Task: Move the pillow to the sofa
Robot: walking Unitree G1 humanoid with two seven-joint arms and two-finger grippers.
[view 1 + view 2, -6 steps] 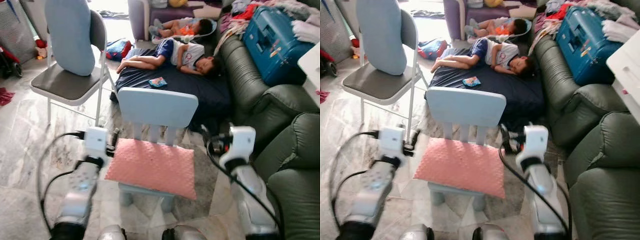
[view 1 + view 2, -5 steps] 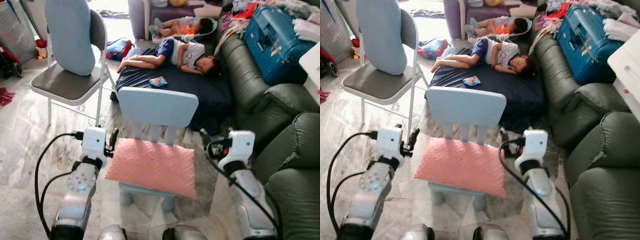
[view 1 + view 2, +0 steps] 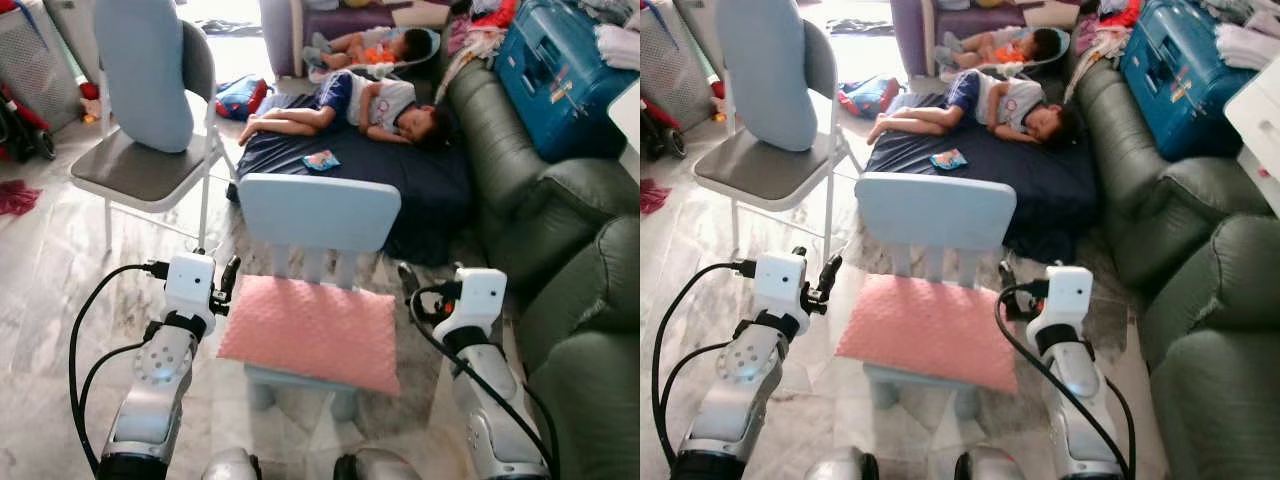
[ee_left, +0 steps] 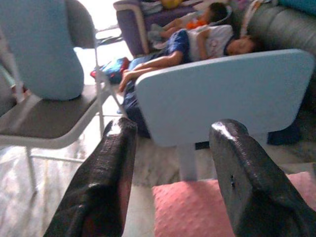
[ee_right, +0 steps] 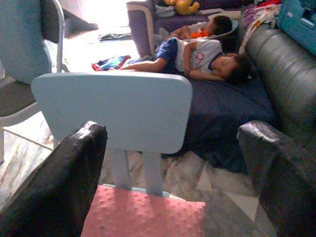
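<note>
Pink pillow (image 3: 312, 333) lies flat on the seat of a small light-blue child's chair (image 3: 318, 212), directly before the robot; its textured cover hangs a little over the seat's front edge.

Left gripper (image 3: 229, 277) held just beside the pillow's left edge, near the chair's back corner — not touching it; in the left wrist view its two black fingers (image 4: 101, 182) stand apart, with the chair back and a corner of the pillow between them. Right gripper (image 3: 408, 277) held just off the pillow's right rear corner, apart from it; in the right wrist view its fingers (image 5: 52, 185) are spread wide, framing the chair back and the pillow's far edge.

Dark green sofa (image 3: 545, 210) runs along the robot's right, well apart from the pillow; a blue suitcase (image 3: 555, 70) and heaped clothes sit on its far end.

Beyond the child's chair: a dark blue mattress (image 3: 380, 170) on the floor with two persons lying on or by it; a small packet (image 3: 321, 160) rests on the mattress. To the left, a grey folding chair (image 3: 150, 165) holding an upright pale-blue cushion (image 3: 145, 65). Floor is marble-patterned tile (image 3: 50, 270).
</note>
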